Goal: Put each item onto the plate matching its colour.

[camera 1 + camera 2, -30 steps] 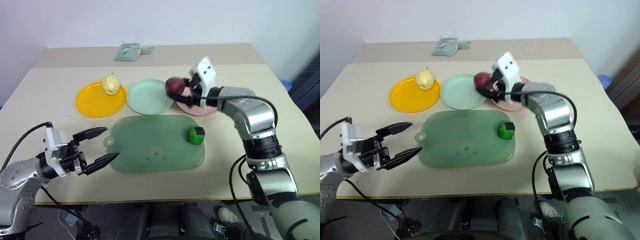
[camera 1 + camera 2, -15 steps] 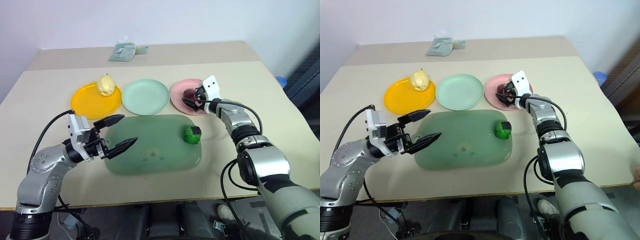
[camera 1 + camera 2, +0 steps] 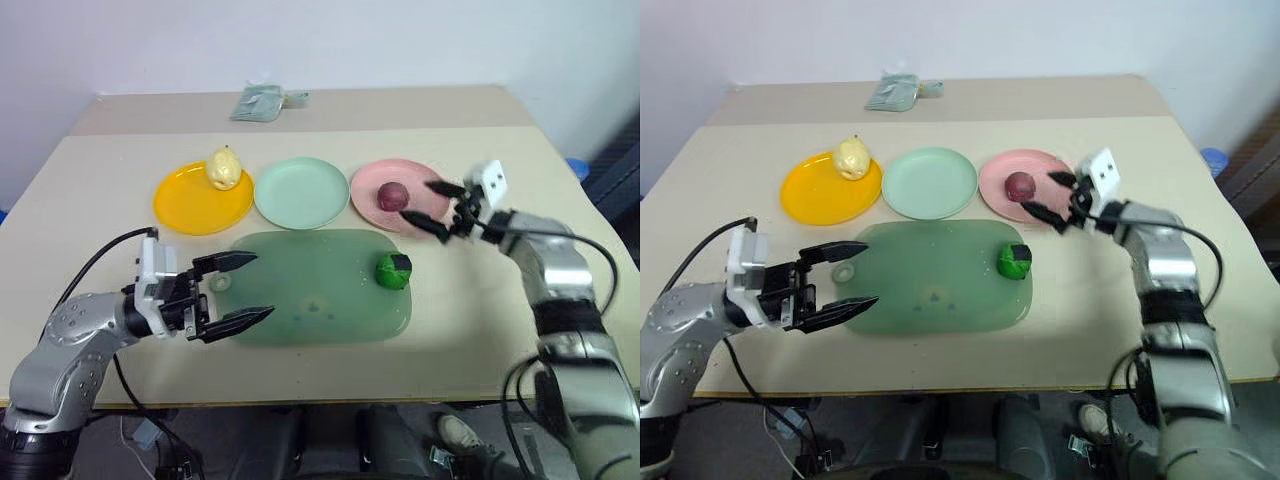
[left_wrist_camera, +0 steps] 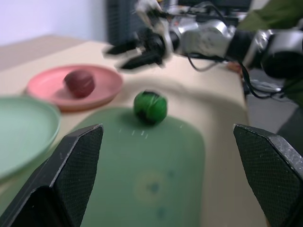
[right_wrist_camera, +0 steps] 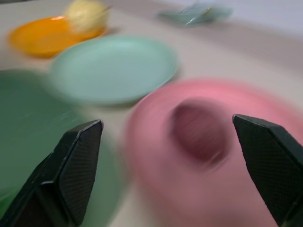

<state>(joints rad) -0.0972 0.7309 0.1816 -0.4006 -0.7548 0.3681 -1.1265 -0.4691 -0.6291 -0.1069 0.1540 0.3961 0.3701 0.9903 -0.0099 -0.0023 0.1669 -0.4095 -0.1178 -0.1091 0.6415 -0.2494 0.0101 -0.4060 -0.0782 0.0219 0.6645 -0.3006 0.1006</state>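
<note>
The dark red-purple ball (image 3: 392, 195) rests on the pink plate (image 3: 368, 181). My right gripper (image 3: 420, 200) hovers open at that plate's right rim, holding nothing and apart from the ball. A pale yellow pear (image 3: 223, 168) sits on the far rim of the orange-yellow plate (image 3: 185, 208). Between those plates, the mint green plate (image 3: 300, 192) holds nothing. The bright green lump (image 3: 392, 270) lies on the right end of the translucent cutting board (image 3: 310, 295). My left gripper (image 3: 263, 284) is open over the board's left end, pointing toward the lump (image 4: 150, 107).
A folded grey-green packet (image 3: 262, 103) lies at the back of the table. The cutting board sits in front of the three plates. The table's right edge (image 3: 590, 230) runs just beyond my right arm, with a blue object (image 3: 573, 168) past it.
My right gripper opened, left the red-purple ball on the pink plate and drew back to the right. My left gripper edged in over the board's left end, still open.
</note>
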